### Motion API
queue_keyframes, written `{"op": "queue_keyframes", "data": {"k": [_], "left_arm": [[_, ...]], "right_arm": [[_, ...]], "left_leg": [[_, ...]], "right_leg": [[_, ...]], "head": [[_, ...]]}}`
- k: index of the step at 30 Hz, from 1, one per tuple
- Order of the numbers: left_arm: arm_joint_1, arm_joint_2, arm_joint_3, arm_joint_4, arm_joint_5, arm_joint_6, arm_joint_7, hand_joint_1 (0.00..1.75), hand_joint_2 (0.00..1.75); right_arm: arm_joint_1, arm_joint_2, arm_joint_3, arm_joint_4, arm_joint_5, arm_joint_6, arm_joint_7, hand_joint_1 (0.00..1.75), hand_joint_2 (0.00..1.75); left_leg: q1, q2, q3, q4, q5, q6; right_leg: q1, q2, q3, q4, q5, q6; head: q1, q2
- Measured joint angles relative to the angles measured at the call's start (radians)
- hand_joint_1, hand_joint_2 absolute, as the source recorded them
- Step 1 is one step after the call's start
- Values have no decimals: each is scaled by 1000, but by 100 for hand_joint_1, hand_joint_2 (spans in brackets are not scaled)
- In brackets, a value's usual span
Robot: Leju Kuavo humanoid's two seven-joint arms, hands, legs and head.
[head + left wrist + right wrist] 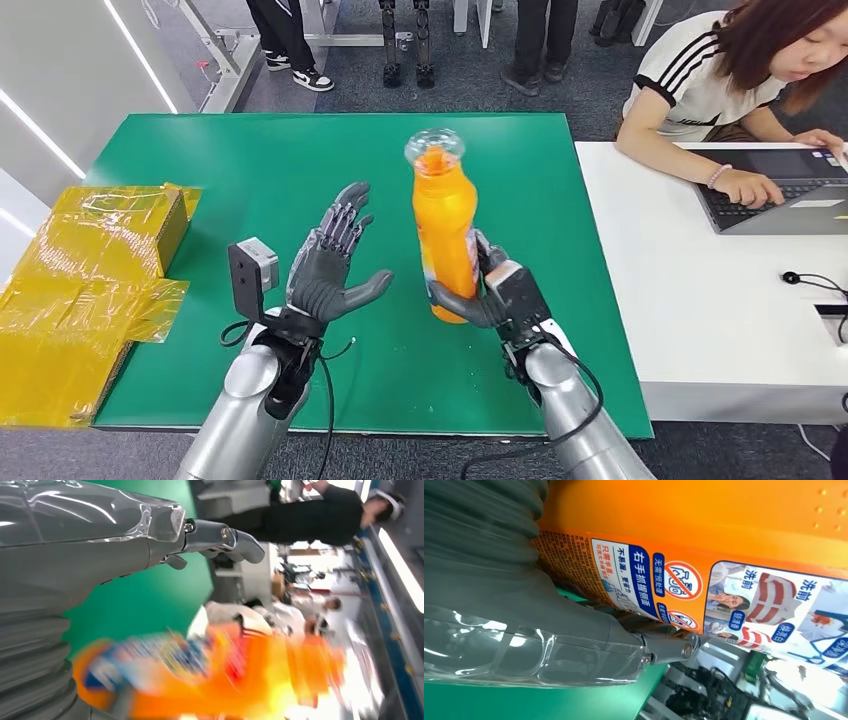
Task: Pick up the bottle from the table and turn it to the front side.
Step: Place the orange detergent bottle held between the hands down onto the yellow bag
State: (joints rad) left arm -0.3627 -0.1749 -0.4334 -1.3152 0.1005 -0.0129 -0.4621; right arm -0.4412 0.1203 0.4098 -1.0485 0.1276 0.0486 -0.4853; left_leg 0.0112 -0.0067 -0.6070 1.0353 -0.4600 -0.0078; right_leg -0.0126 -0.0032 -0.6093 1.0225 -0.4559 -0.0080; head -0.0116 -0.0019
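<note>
Nearest the camera, at about five o'clock in the head view, the right hand (487, 292) is wrapped around the lower body of the orange bottle (444, 225), with the thumb across the near side and the fingers behind. The bottle is held upright above the green table (250, 170), its clear cap toward twelve o'clock; the base is well clear of the mat. In the right wrist view the printed label (704, 592) — small text and warning symbols — is seen pressed close against the palm.

At seven o'clock the left hand (335, 265) is held open, fingers spread and pointing toward one o'clock, palm turned to the bottle, near it but not touching. In the left wrist view the bottle is seen blurred just beyond the open fingers (240, 542).

The pick-up appears to be done, and the turning step is judged to be in hand. The next move probably calls for the bottle to be steadied or taken by the left hand so that it can be rotated about its long axis — the grip must not be loosened before the second contact is made.

Farther off, crumpled yellow film (85, 290) lies at nine o'clock, and a person (720, 90) is seated at a laptop (775, 190) at two o'clock.
</note>
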Motion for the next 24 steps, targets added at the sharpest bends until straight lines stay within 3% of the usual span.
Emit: {"op": "queue_keyframes", "data": {"k": [9, 19, 23, 24], "left_arm": [[-62, 22, -9, 21, 28, 50, 4, 0, 175], [-129, 70, -4, 118, -30, 126, 7, 0, 175], [-169, 96, 0, 197, -33, 116, 8, 164, 175], [-170, 100, 1, 209, -20, 99, 9, 169, 175]], "right_arm": [[-162, 55, 140, 188, 126, -8, 65, 175, 175], [-186, 58, 203, 241, 151, -9, 86, 175, 175], [-185, 43, 222, 241, 139, -11, 109, 175, 175], [-184, 38, 225, 241, 133, -11, 110, 175, 175]], "left_leg": [[0, 2, 0, 0, 0, 0], [0, 2, 0, 0, 0, 0], [0, 2, 0, 0, 0, 0], [0, 2, 0, 0, 0, 0]], "right_leg": [[0, 2, -1, 0, 0, 0], [0, 2, -1, 0, 0, 0], [0, 2, -1, 0, 0, 0], [0, 2, -1, 0, 0, 0]], "head": [[0, 0], [0, 0], [0, 0], [0, 0]]}}
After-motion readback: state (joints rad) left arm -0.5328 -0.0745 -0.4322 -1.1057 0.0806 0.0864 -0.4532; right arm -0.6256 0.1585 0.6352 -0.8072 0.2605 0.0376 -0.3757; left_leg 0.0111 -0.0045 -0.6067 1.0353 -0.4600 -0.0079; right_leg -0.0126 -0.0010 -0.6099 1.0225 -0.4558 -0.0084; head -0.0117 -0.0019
